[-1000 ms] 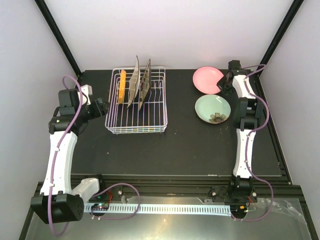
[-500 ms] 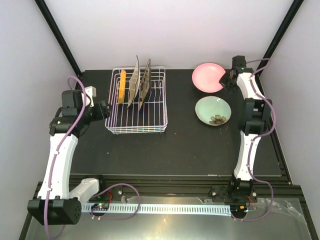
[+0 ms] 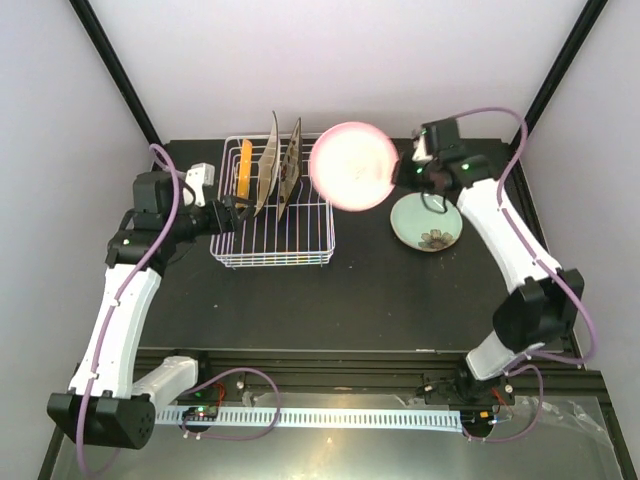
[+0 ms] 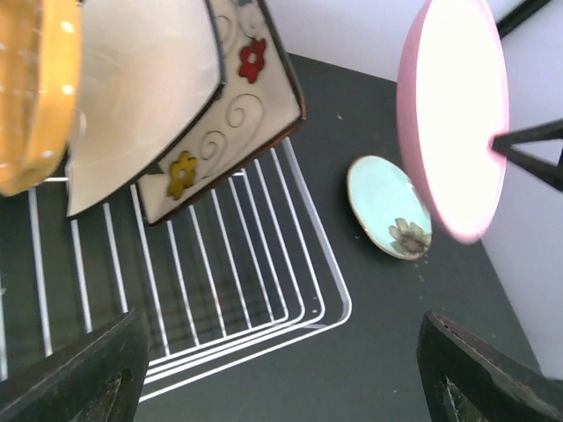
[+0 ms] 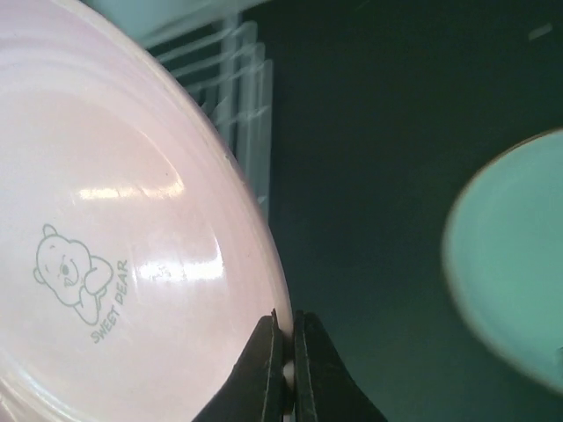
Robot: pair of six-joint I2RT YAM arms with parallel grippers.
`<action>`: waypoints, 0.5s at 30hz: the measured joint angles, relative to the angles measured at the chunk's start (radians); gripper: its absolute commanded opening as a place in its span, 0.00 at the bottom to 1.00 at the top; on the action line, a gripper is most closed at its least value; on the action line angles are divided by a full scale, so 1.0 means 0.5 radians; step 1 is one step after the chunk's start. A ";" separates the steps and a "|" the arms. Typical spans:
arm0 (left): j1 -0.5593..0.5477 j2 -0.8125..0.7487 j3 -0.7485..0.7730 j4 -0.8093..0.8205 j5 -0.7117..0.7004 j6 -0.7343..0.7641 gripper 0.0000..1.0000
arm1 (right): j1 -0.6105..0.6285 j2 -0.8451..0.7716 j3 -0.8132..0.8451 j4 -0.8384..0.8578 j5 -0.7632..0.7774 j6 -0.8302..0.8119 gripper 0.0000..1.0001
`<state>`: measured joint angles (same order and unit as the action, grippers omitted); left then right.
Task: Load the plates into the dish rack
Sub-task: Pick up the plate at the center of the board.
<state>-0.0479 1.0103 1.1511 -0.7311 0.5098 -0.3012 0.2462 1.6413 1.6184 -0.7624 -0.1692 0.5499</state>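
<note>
My right gripper is shut on the rim of the round pink plate and holds it tilted in the air, just right of the white wire dish rack. The pink plate also shows in the left wrist view. The rack holds the small orange plate, the plain white square plate and the flowered cream square plate, all upright. The pale green plate lies flat on the table. My left gripper is open and empty at the rack's left side.
The black table top ends at a raised front rail. Black frame posts stand at the back corners, with pale walls close on both sides. Purple cables loop off both arms.
My right gripper has lifted the pink plate off the table and carried it left toward the rack, tipping it partway. My left gripper has moved right, closer to the rack.
</note>
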 measured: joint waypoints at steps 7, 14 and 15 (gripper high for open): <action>-0.038 0.117 -0.125 0.234 0.277 -0.106 0.88 | 0.504 -0.335 -0.267 -0.134 -0.117 0.045 0.01; -0.056 0.131 -0.253 0.314 0.419 -0.134 0.89 | 0.684 -0.353 -0.284 -0.183 -0.108 0.140 0.01; -0.056 0.130 -0.265 0.314 0.428 -0.139 0.90 | 0.689 -0.353 -0.284 -0.184 -0.103 0.152 0.01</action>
<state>-0.0761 1.0756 1.0187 -0.5743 0.7238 -0.3706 0.5907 1.4647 1.4765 -0.8543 -0.2207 0.6258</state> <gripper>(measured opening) 0.891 0.032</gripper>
